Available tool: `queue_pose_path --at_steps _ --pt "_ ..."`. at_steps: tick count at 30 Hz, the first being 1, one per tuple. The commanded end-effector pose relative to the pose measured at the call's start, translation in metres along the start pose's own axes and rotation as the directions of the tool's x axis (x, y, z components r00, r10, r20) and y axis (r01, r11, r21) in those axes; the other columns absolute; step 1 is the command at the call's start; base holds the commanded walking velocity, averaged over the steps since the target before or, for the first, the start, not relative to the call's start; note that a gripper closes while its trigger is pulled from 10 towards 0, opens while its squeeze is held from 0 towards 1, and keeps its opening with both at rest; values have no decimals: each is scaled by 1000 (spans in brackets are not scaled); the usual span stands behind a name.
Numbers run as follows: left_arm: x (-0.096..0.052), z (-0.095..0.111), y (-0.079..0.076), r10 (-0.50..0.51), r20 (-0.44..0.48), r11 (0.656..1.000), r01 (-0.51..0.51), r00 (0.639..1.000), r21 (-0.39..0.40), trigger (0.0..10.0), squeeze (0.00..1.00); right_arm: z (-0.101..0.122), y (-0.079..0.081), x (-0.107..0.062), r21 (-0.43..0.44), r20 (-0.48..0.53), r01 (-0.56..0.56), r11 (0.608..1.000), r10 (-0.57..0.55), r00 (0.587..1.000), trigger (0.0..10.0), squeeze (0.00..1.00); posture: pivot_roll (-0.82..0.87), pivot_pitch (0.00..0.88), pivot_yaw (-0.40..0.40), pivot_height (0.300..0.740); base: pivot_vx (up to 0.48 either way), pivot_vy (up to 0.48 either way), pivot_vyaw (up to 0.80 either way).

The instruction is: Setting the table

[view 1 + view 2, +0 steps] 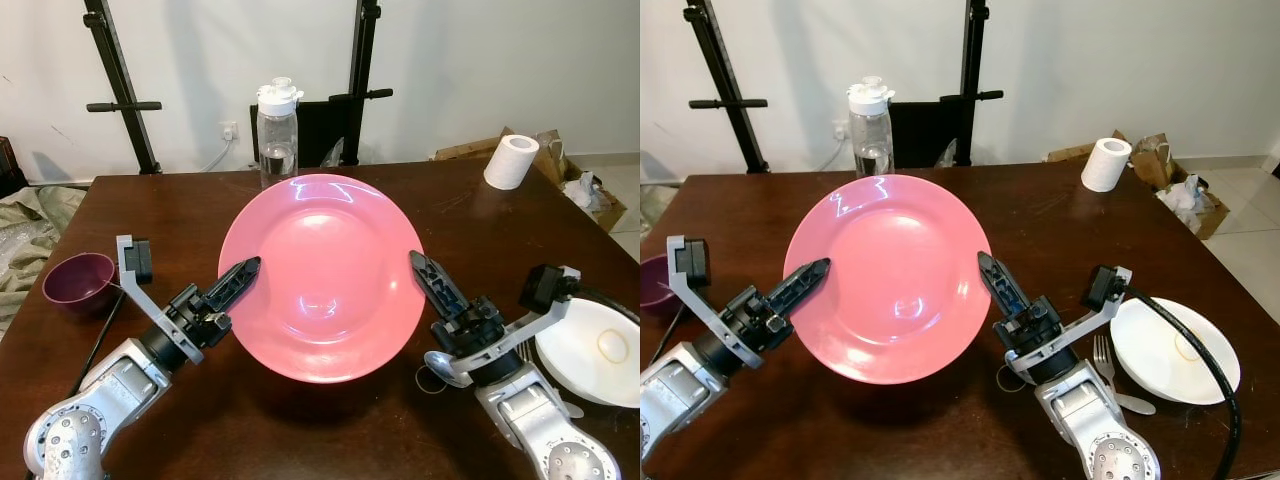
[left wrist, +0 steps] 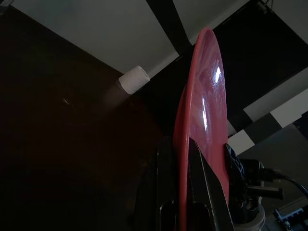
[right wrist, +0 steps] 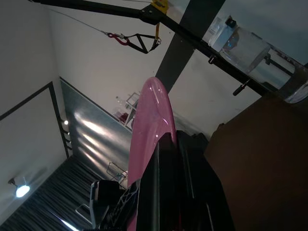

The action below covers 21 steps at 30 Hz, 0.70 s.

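A large pink plate (image 1: 320, 275) hangs above the middle of the dark wooden table (image 1: 150, 210), held between both grippers and casting a shadow below it. My left gripper (image 1: 240, 275) is shut on its left rim, and my right gripper (image 1: 422, 272) is shut on its right rim. In the left wrist view the plate (image 2: 192, 144) stands edge-on between the black fingers (image 2: 204, 187). In the right wrist view the pink rim (image 3: 149, 125) likewise runs up from between the fingers (image 3: 166, 187).
A purple bowl (image 1: 78, 280) sits at the table's left. A clear water bottle (image 1: 277, 135) stands behind the plate. A paper roll (image 1: 511, 161) is at the back right. A white plate (image 1: 595, 350) with a fork (image 1: 1103, 358) and spoon (image 1: 1132, 403) beside it lies at the right.
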State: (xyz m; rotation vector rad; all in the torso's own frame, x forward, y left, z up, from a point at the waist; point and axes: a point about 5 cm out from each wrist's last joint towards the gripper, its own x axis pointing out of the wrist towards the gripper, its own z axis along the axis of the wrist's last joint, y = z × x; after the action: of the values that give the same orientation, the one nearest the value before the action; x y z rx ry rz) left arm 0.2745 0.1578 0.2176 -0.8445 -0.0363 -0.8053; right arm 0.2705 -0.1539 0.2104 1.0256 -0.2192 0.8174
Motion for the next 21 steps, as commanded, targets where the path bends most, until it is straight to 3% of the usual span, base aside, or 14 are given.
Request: queue_pose_path --at_steps 1,6,7,8,9,10,14,15,18,20,21 --pt "4 -3 -9 -54 -18 999 54 998 0 0 0 -8 3 2 6 -41 -12 1000 13 999 10000 0 20 106 77 740 0 0 0" --pt "7 -3 -13 -66 -19 998 66 998 4 0 0 -10 -6 1 -58 -49 56 997 -58 997 10000 0 18 105 76 740 0 0 0" --pt "9 -3 -14 -66 -20 998 66 998 5 10000 0 -10 -9 1 -80 -50 80 994 -84 995 10000 59 18 105 76 740 0 0 0" --pt "9 -3 -14 -66 -20 998 66 998 5 10000 0 -10 -9 1 -80 -50 80 994 -84 995 10000 59 18 105 76 740 0 0 0" --pt "11 -3 -15 -69 -20 998 69 997 6 10000 0 -10 -13 1 -99 -47 109 989 -114 992 10000 580 18 103 75 740 0 0 0" --pt "13 -2 -16 -73 -19 997 73 997 9 10000 0 -10 -15 1 -104 -46 122 987 -127 991 10000 1000 18 103 75 740 0 0 0" --pt "16 -1 -17 -74 2 997 74 997 8 10000 0 -11 -22 -4 -163 -61 180 970 -192 979 10000 1000 16 100 73 740 0 0 0" --pt "17 0 -15 -52 13 998 51 999 21 10000 0 -9 -28 -7 -220 -50 229 948 -245 968 10000 0 16 100 73 740 0 0 0" --pt "21 0 -3 62 35 994 -65 997 92 10000 0 0 -40 -16 -345 27 346 873 -359 933 10000 0 16 101 71 740 0 0 0" --pt "24 -3 8 165 49 973 -170 985 153 10000 0 13 -48 -25 -360 143 452 816 -430 891 10000 0 12 101 72 740 0 0 0" --pt "24 -3 8 165 49 973 -170 985 153 10000 0 13 -48 -25 -360 143 452 816 -430 891 10000 0 12 101 72 740 0 0 0"
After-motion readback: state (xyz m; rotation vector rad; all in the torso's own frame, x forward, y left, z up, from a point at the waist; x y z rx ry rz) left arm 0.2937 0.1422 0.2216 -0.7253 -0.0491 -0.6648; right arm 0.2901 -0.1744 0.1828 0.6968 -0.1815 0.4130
